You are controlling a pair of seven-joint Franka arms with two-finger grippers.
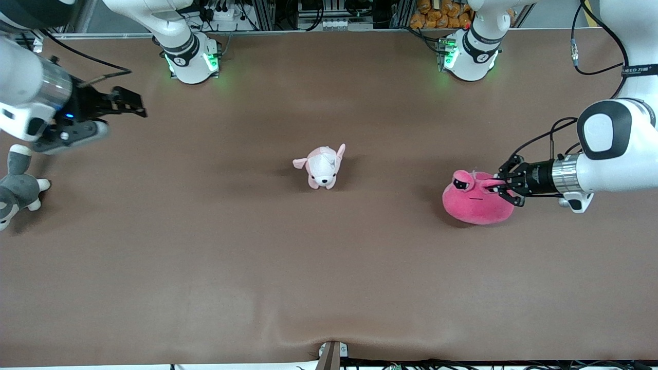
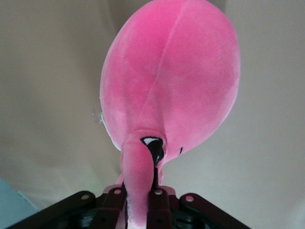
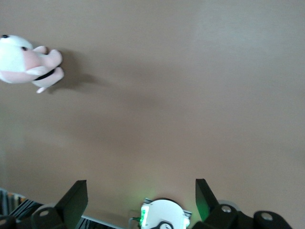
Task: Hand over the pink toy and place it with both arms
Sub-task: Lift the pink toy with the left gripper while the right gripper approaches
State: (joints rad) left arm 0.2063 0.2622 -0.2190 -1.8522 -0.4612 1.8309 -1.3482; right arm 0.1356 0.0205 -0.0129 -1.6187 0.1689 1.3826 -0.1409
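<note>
A wide brown table (image 1: pixel 329 267) with a soft, slightly rippled cover fills the scene; racks, cables and orange packets line the edge by the robot bases. No writing can be read for certain. The small pink-and-white puppy toy (image 1: pixel 323 165) stands mid-table. Toward the left arm's end from the puppy, the pink toy (image 1: pixel 475 200) rests on the table, and the left gripper (image 1: pixel 497 186) pinches one of its ears between pressed-together fingers. Toward the right arm's end, the right gripper (image 1: pixel 123 105) waits in the air, fingers spread wide, above a grey-and-white toy (image 1: pixel 15 187)
</note>
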